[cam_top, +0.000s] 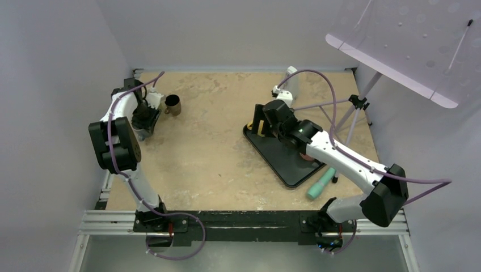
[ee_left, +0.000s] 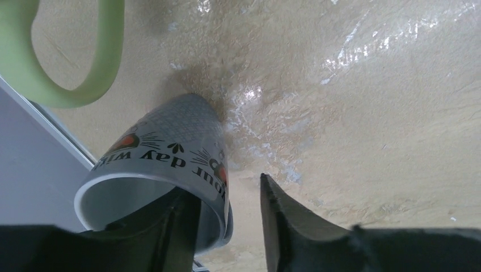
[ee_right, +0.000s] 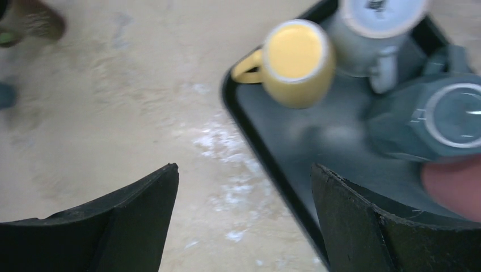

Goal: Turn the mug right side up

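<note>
Left wrist: grey mug tilted near table left edge, rim twd cam, left gripper jaws apart astride rim wall, not clamped; shallow pinch on glossy wall could slip mid-turn, roll mug off edge; right gripper jaws wide apart, empty.

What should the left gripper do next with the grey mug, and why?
Probably close the left gripper on the wall of the grey mug. One finger sits inside the mouth and the other outside, with a gap showing between the outer one and the wall, so there looks to be no grip yet. The mug is tilted, mouth toward the wrist camera, not upright.
</note>
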`<action>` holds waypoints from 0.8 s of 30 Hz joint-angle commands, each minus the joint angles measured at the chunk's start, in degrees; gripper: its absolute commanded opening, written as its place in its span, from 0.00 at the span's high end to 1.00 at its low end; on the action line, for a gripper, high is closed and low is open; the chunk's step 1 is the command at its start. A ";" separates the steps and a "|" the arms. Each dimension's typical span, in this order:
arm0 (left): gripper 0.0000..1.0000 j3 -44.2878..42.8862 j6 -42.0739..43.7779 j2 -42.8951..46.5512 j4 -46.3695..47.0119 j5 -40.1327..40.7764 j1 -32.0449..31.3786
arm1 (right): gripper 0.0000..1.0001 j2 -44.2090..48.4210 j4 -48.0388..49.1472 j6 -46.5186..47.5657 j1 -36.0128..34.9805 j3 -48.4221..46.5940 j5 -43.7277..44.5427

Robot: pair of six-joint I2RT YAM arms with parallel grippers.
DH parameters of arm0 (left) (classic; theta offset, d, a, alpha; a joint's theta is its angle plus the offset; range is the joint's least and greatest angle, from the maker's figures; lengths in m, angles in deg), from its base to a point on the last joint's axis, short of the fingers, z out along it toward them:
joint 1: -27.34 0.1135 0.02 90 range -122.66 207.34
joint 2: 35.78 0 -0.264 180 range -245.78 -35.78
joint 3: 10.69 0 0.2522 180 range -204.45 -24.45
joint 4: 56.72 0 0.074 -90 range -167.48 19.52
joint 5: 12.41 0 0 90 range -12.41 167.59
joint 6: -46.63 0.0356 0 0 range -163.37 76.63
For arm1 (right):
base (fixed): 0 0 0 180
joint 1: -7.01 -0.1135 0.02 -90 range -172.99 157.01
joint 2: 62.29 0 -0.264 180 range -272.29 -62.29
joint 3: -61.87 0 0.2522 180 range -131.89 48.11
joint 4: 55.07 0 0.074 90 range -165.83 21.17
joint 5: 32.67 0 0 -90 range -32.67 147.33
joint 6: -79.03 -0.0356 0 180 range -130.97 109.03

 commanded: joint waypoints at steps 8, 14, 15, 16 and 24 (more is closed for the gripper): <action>0.38 -4.79 0.21 7.87 -7.95 -7.67 0.13 | 0.03 15.79 -5.49 4.57 20.63 12.51 1.92; 0.36 -5.86 -0.56 11.55 -11.30 -12.12 0.13 | 0.01 19.77 4.76 6.64 36.69 22.75 -11.81; 0.36 -5.78 -0.58 12.13 -11.56 -12.82 0.13 | 0.01 18.99 6.25 7.26 38.26 23.56 -13.88; 0.36 -5.64 -0.59 12.81 -11.69 -13.24 0.13 | 0.01 18.01 7.30 7.80 39.67 23.85 -15.72; 0.36 -3.62 0.19 15.87 -11.27 -13.10 0.13 | 0.04 15.84 8.71 6.35 41.44 25.58 -25.00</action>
